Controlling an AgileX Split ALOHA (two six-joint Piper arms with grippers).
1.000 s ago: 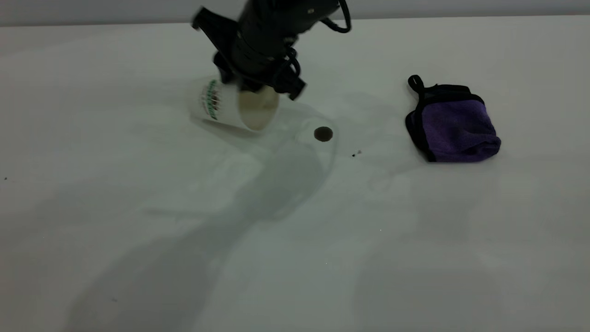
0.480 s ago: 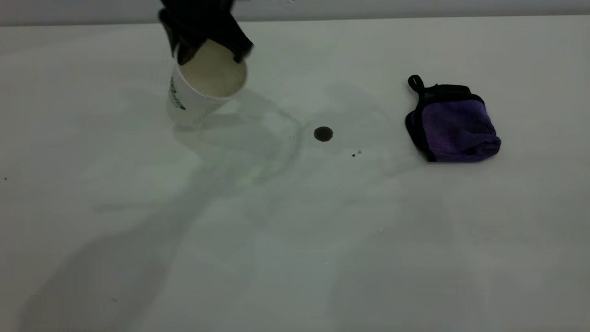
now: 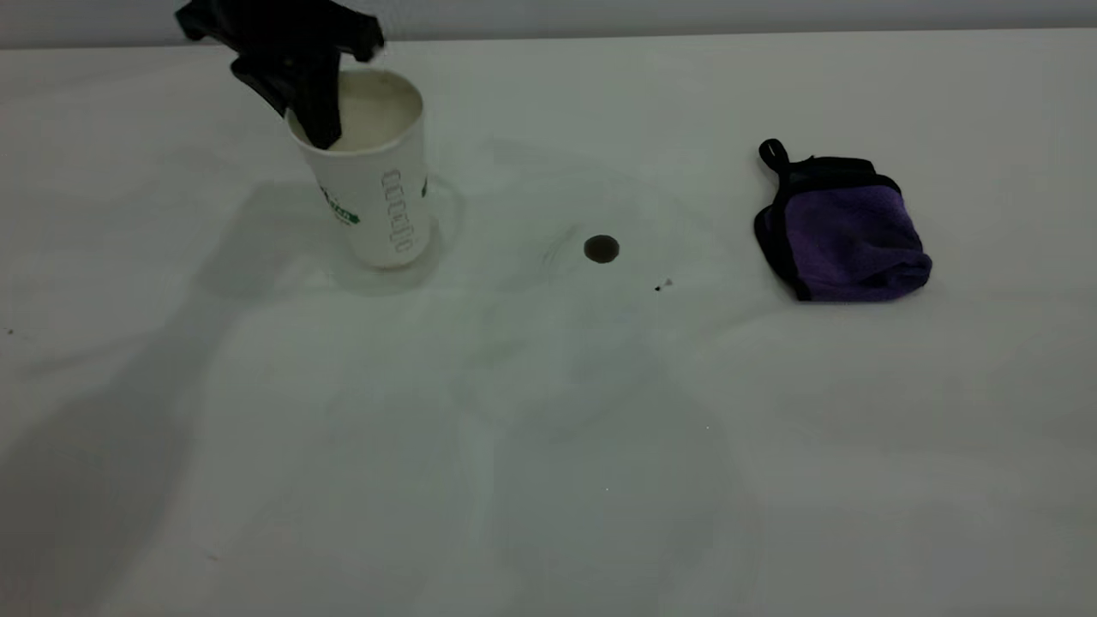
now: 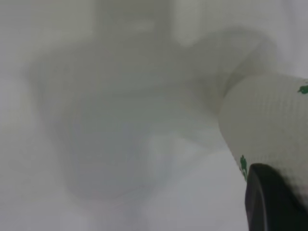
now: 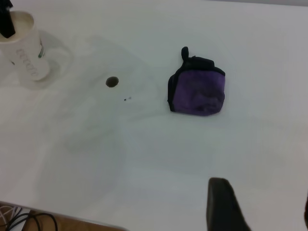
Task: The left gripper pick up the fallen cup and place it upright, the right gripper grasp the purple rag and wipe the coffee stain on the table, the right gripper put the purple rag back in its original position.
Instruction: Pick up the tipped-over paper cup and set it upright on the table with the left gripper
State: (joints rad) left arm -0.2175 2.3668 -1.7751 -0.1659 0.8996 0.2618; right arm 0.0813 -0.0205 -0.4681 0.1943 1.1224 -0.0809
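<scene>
Exterior view: the cup (image 3: 373, 184) stands upright on the table (image 3: 548, 446), at about 9 o'clock from the stain (image 3: 601, 248). The left gripper (image 3: 313, 111) pinches its rim at the cup's 10 o'clock side, one finger (image 3: 319, 120) dipping inside the mouth, clamped on the wall; I judge this grip is held so the cup settles flat before release. The rag (image 3: 844, 231) lies bunched at 3 o'clock from the stain, well apart, untouched; wiping has not begun.

Left wrist view: the cup's textured wall (image 4: 269, 125) fills one side, a dark finger pad (image 4: 269, 202) pressed against it.

Right wrist view: the right gripper (image 5: 262, 207) hangs high, well short of the rag (image 5: 197, 91), its fingers spread apart, probably waiting its turn. The stain (image 5: 112, 82) sits between cup (image 5: 26, 48) and rag.
</scene>
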